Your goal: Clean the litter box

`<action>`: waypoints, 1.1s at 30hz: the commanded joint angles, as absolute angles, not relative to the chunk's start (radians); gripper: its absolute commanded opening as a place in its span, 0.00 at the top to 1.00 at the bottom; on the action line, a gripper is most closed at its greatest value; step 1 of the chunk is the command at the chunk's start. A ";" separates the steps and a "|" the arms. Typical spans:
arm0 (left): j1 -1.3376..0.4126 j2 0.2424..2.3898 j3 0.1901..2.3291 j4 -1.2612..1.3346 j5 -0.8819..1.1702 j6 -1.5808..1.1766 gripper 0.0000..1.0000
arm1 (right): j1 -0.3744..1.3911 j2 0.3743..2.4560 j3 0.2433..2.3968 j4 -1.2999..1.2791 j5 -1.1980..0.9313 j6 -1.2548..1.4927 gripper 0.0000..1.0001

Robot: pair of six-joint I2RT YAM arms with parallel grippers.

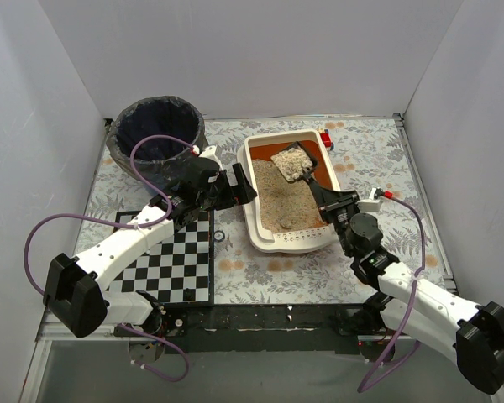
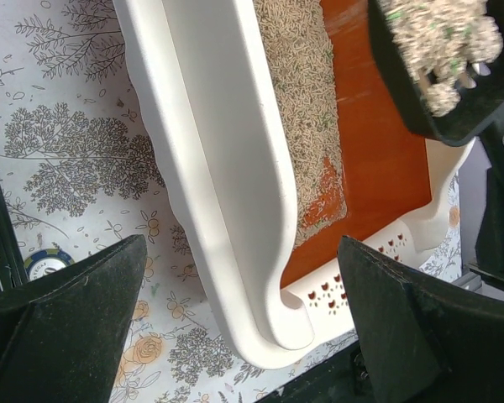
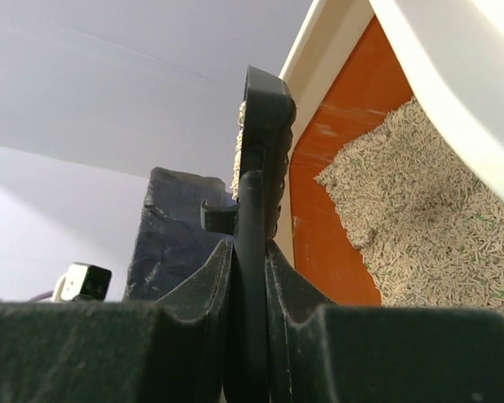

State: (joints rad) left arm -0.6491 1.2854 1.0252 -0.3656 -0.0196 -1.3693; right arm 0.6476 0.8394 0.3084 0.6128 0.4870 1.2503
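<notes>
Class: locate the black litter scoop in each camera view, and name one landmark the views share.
Top external: scoop upper centre, over the litter box.
Left wrist: scoop top right corner, above the orange floor.
Right wrist: scoop centre, edge-on, clamped by the right gripper.
Shared landmark: the box's orange floor.

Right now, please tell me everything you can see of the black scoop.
The scoop is black and looks like plastic, with a flat handle and a wide head. The head carries a heap of pale clumped litter. The right end effector is shut on the handle, one finger on each side. The head hangs over the far end of the litter box, where the orange floor is bare. Whether it touches that floor, I cannot tell.
</notes>
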 commanded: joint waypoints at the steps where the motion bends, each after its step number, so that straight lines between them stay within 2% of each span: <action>1: -0.644 1.241 1.045 -0.376 -0.049 -1.376 0.02 | 0.640 0.877 0.371 0.659 0.457 1.233 0.99; 3: -0.644 1.235 1.045 -0.387 -0.051 -1.374 0.02 | 0.640 0.833 0.374 0.571 0.532 1.288 0.99; 7: -0.644 1.219 1.026 -0.365 -0.069 -1.373 0.02 | 0.638 0.867 0.370 0.746 0.417 1.138 0.99; 10: -0.644 1.229 1.046 -0.385 -0.055 -1.370 0.02 | 0.638 0.836 0.377 0.536 0.517 1.301 0.99; 13: -0.644 1.227 1.032 -0.371 -0.063 -1.373 0.02 | 0.634 0.896 0.342 0.777 0.390 1.194 0.99; 16: -0.643 1.230 1.040 -0.385 -0.057 -1.373 0.02 | 0.626 0.882 0.364 0.651 0.460 1.261 0.99; 22: -0.644 1.221 1.029 -0.379 -0.071 -1.373 0.02 | 0.621 0.851 0.359 0.605 0.495 1.259 0.99; 25: -0.644 1.226 1.031 -0.376 -0.063 -1.373 0.02 | 0.620 0.882 0.348 0.737 0.407 1.198 0.99; 29: -0.644 1.229 1.039 -0.390 -0.060 -1.373 0.02 | 0.620 0.894 0.384 0.643 0.431 1.225 0.99; 33: -0.643 1.201 1.016 -0.379 -0.077 -1.374 0.02 | 0.617 0.923 0.383 0.712 0.370 1.184 0.99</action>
